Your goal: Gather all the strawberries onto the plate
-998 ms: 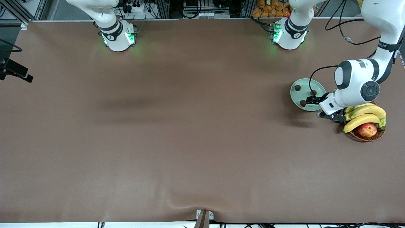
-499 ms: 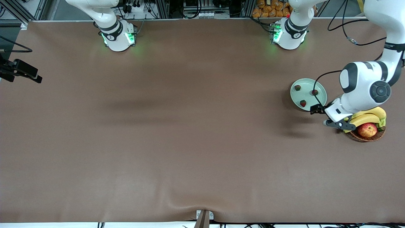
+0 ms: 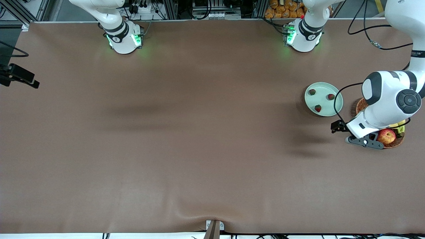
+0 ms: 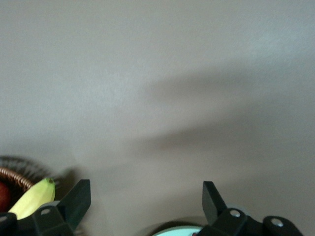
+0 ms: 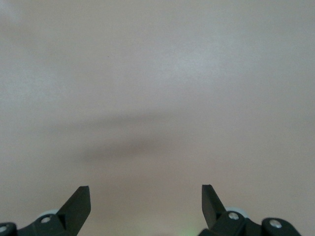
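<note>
The pale mint-green plate (image 3: 334, 107) lies toward the left arm's end of the table. Three strawberries rest in it, apart from each other: one (image 3: 312, 92), one (image 3: 330, 96) and one (image 3: 318, 108). My left gripper (image 3: 337, 127) hangs over bare table between the plate and the basket, open and empty. In the left wrist view its jaws (image 4: 146, 196) stand wide apart, with a sliver of the plate (image 4: 179, 231) at the frame's edge. My right gripper (image 5: 146, 196) is open and empty over bare table.
A brown wicker basket (image 3: 360, 105) stands beside the plate, half under the left arm, with a red-yellow apple (image 3: 385, 136) and bananas (image 3: 400, 125) in it. A banana tip (image 4: 32, 199) and the basket (image 4: 12, 177) show in the left wrist view.
My left gripper drew back from over the plate toward the front camera and the basket, leaving a strawberry on the plate. The dark hand at the right arm's end shifted slightly.
</note>
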Robot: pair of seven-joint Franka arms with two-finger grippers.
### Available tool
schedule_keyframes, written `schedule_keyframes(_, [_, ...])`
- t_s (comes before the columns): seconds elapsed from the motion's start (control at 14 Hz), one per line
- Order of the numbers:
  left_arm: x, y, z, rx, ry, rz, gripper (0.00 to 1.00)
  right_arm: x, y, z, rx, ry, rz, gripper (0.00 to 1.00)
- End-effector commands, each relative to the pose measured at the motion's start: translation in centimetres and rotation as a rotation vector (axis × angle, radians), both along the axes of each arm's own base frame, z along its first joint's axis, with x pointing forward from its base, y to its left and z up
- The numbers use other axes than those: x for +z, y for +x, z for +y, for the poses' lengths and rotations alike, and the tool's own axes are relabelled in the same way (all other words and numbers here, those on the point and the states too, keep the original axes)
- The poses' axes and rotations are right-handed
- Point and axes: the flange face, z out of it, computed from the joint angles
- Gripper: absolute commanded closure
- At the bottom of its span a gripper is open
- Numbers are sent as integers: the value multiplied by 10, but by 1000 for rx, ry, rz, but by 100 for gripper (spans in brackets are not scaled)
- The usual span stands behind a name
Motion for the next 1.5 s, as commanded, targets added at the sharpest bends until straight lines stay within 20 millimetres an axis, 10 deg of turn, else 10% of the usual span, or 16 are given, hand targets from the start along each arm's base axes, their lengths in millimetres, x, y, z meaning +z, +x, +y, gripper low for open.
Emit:
schedule_keyframes(0.0, [10, 17, -13, -34, 18, -24, 0, 9, -3, 4, -13, 1, -7, 0])
schedule_keyframes(0.93, [77, 44, -57, -86, 117, -157, 0, 10, -3, 11, 1, 0, -6, 0])
schedule_keyframes(1.43, [183, 28, -52, -31, 84, -75, 0, 10, -4, 12, 3, 0, -4, 0])
